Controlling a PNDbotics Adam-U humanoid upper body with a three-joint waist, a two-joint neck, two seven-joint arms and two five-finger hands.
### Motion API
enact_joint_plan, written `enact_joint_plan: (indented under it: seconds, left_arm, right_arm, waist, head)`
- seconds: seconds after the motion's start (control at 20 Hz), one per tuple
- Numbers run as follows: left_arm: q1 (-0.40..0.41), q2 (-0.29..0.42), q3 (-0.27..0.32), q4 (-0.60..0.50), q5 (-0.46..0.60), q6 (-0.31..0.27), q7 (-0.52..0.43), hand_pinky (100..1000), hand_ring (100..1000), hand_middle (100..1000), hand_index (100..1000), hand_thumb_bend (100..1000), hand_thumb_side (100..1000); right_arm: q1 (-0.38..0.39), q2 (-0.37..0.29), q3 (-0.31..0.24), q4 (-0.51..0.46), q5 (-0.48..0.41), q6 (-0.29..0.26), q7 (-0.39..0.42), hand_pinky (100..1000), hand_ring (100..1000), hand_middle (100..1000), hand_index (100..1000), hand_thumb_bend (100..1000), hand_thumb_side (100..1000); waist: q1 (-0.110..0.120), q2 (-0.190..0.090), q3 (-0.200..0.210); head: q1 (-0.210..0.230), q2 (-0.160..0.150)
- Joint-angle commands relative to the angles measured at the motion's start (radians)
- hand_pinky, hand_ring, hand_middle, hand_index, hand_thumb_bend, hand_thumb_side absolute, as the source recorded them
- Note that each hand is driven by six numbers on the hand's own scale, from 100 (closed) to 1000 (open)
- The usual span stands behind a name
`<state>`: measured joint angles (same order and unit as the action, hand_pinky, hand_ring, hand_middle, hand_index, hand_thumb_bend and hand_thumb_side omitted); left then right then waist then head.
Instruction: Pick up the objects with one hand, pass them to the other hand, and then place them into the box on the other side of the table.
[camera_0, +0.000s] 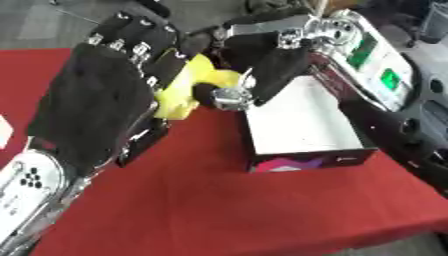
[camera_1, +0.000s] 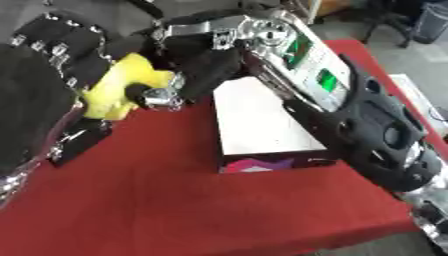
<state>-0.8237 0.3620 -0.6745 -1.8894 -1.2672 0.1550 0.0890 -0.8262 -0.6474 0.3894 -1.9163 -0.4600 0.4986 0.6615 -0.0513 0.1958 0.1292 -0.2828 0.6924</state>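
Note:
A soft yellow object (camera_0: 186, 86) hangs above the red table between my two hands. My left hand (camera_0: 96, 100), large and black, comes up from the lower left with its fingers (camera_0: 131, 37) curled over the object's far side. From the upper right my right hand (camera_0: 267, 62) reaches down. Its fingertips (camera_0: 226, 96) close on the object's right edge. Just right of both hands lies the white box (camera_0: 297, 120) with a pink and purple front face (camera_0: 293, 164), under the right wrist. Much of the yellow object is hidden behind the left hand.
A red cloth (camera_0: 201, 200) covers the table, whose front edge runs along the bottom right. Something white (camera_0: 3, 131) shows at the far left edge. My right forearm (camera_1: 385, 130) stretches along the right side of the box.

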Motion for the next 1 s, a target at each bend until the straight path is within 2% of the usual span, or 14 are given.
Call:
enact_joint_plan:
  seconds: [0.05,0.35,0.6,1.0]
  left_arm:
    - [-0.012,0.001,0.011,0.013,-0.022,0.004,-0.021,790,765,744,934,778,195]
    - [-0.012,-0.001,0.01,0.01,-0.046,-0.007,-0.057,806,786,769,946,883,230]
    - [-0.006,0.003,0.016,0.004,-0.078,0.016,-0.061,818,803,785,982,959,218]
    - [0.009,0.018,0.018,0.0,-0.107,0.104,-0.002,821,810,793,1000,957,205]
  right_arm:
    - [-0.016,0.001,0.004,-0.055,-0.043,0.024,0.011,905,892,146,560,100,135]
    - [-0.015,0.002,0.0,-0.052,-0.059,0.043,-0.006,900,884,126,540,100,120]
    - [-0.012,-0.001,-0.004,-0.045,-0.068,0.053,-0.024,896,876,110,523,100,113]
    - [-0.008,-0.016,-0.006,-0.04,-0.075,0.059,-0.042,897,875,110,522,100,110]
  waist:
    - [0.002,-0.024,-0.002]
    - [0.001,-0.023,-0.001]
    - [0.0,-0.023,-0.001]
    - [0.002,-0.025,-0.007]
  head:
    - [0.002,0.002]
    - [0.002,0.001]
    - [0.001,-0.002]
    - [0.009,-0.01]
